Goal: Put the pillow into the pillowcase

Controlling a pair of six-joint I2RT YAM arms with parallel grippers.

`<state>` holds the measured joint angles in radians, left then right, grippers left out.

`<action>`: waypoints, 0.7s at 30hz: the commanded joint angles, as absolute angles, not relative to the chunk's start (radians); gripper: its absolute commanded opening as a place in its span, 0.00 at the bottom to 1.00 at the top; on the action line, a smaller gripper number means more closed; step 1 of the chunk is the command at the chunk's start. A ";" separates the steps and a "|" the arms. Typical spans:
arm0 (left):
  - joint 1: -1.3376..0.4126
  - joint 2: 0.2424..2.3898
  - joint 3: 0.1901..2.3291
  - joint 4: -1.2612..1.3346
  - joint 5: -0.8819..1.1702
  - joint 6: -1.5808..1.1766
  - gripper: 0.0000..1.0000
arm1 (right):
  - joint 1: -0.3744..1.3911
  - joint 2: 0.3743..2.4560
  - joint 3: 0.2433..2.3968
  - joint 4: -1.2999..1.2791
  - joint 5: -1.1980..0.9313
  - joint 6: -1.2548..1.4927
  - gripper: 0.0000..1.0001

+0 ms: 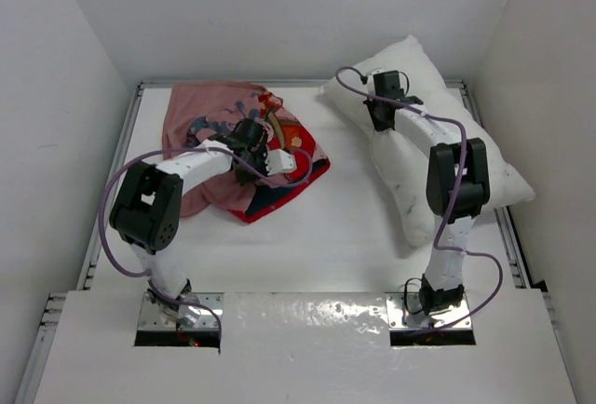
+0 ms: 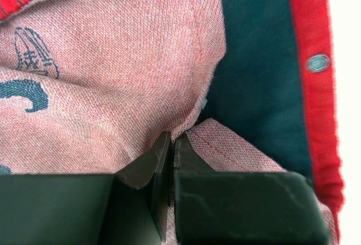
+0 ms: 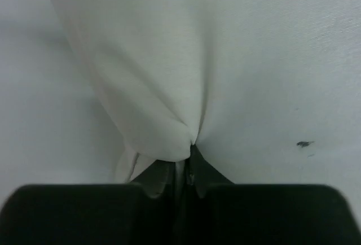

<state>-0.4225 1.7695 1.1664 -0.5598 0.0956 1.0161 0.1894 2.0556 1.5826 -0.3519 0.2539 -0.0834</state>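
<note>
The pillowcase (image 1: 212, 115) lies crumpled at the back left, faded pink inside up, with its red printed edge (image 1: 279, 188) toward the middle. My left gripper (image 1: 246, 136) is down on it. In the left wrist view that gripper (image 2: 172, 138) is shut on a fold of the pink pillowcase (image 2: 113, 58) cloth, beside a dark teal band (image 2: 259, 58) and a red hem. The white pillow (image 1: 489, 176) lies slantwise at the back right. My right gripper (image 1: 386, 80) sits on its far end. In the right wrist view the right gripper (image 3: 189, 152) is shut on a pinch of the pillow (image 3: 254, 58) fabric.
A snap button (image 2: 317, 62) sits on the red hem. The white table (image 1: 326, 236) is bounded by metal rails on the left (image 1: 112, 171) and right (image 1: 507, 227), and white walls stand close on three sides. The right arm's elbow (image 1: 456, 181) hangs over the pillow.
</note>
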 commanded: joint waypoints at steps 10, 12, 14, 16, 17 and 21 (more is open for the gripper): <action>-0.226 1.790 1.653 -0.650 0.137 0.628 0.00 | 0.215 1.531 1.209 -0.912 -0.446 -0.320 0.06; -0.184 1.805 1.658 -0.652 0.109 0.633 0.00 | 0.247 1.493 1.160 -1.098 -0.523 -0.414 0.25; -0.176 1.802 1.635 -0.670 0.100 0.670 0.00 | 0.308 1.470 1.192 -1.213 -0.532 -0.475 0.70; -0.176 1.781 1.594 -0.690 0.135 0.715 0.00 | 0.302 1.468 1.291 -1.194 -0.537 -0.471 0.79; -0.176 1.773 1.568 -0.695 0.153 0.733 0.00 | 0.292 1.465 1.389 -1.127 -0.529 -0.434 0.80; -0.176 1.747 1.559 -0.806 0.199 0.852 0.00 | 0.268 1.413 1.339 -0.463 -0.372 -0.180 0.99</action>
<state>-0.1688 1.7828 1.5536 -0.7219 0.1505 0.7399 0.2909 1.4544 1.3090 -0.8928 -0.4435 -0.3313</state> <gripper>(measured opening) 0.021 0.985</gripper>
